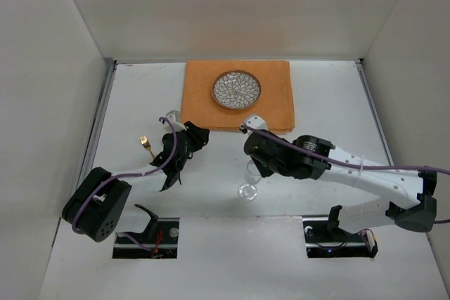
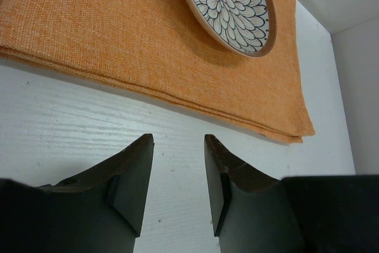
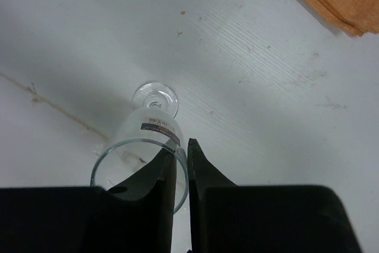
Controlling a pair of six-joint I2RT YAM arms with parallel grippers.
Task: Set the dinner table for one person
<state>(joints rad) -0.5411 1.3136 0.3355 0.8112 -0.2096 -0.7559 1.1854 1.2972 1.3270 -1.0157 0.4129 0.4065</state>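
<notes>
One dinner table beneath — right claw pinching glass rim, left claw parted, seemingly empty.

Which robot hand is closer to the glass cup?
The right. The right gripper pinches the glass by its rim, one finger inside, one outside. The left gripper is open and empty, off to the left by the orange mat.

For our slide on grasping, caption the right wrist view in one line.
Right end effector pinches the rim of a clear stemmed glass over the white dinner table.
</notes>
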